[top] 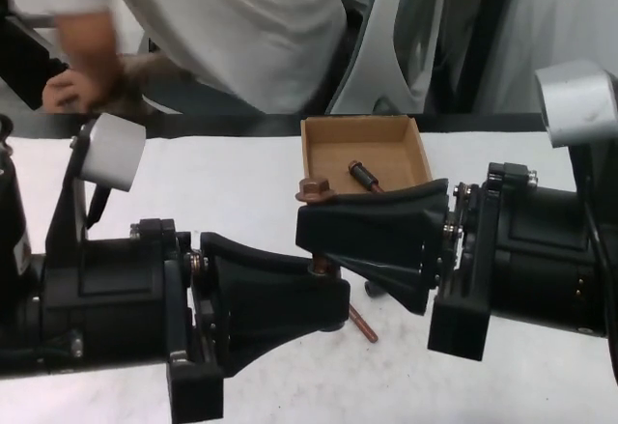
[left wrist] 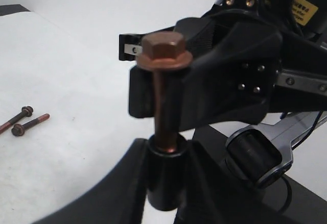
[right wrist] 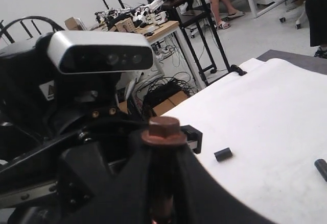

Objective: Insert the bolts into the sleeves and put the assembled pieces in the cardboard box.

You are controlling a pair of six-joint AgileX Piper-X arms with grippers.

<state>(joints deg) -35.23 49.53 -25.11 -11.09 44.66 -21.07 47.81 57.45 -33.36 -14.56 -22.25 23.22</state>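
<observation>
My left gripper is shut on a black sleeve and holds it upright. Right above it, my right gripper is shut on a copper bolt with its hex head up. The shank runs down into the sleeve's mouth. In the right wrist view the bolt head sits just above my right gripper. The cardboard box stands behind the grippers at the back of the bench, with one assembled piece inside.
A loose bolt lies on the white bench below the grippers. Two more bolts lie side by side farther off. Loose black sleeves rest on the cloth.
</observation>
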